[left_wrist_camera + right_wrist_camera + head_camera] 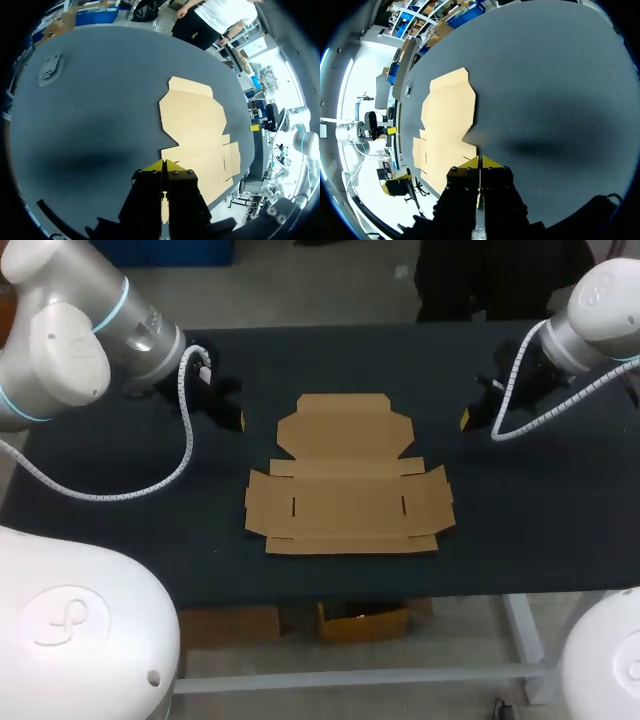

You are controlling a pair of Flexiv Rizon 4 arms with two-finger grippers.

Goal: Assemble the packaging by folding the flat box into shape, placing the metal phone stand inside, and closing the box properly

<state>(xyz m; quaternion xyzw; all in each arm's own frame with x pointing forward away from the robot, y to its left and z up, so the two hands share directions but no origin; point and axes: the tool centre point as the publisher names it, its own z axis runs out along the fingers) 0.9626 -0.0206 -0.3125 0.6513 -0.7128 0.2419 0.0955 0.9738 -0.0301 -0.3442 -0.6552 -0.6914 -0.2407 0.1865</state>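
Observation:
A flat, unfolded brown cardboard box [348, 480] lies in the middle of the dark table, also seen ahead of each gripper [195, 125] [447, 120]. A grey metal phone stand [51, 68] lies on the table far off to the side of the box; my left arm hides it in the head view. My left gripper [238, 421] [164, 165] hovers just left of the box, shut and holding nothing. My right gripper [466, 420] [480, 161] hovers right of the box, shut and holding nothing as well.
The dark table [540, 530] has bare surface on both sides of the box. The box's near flap lies a short way from the table's front edge [400, 595]. A white coiled cable [150, 485] hangs from my left arm over the table's left part.

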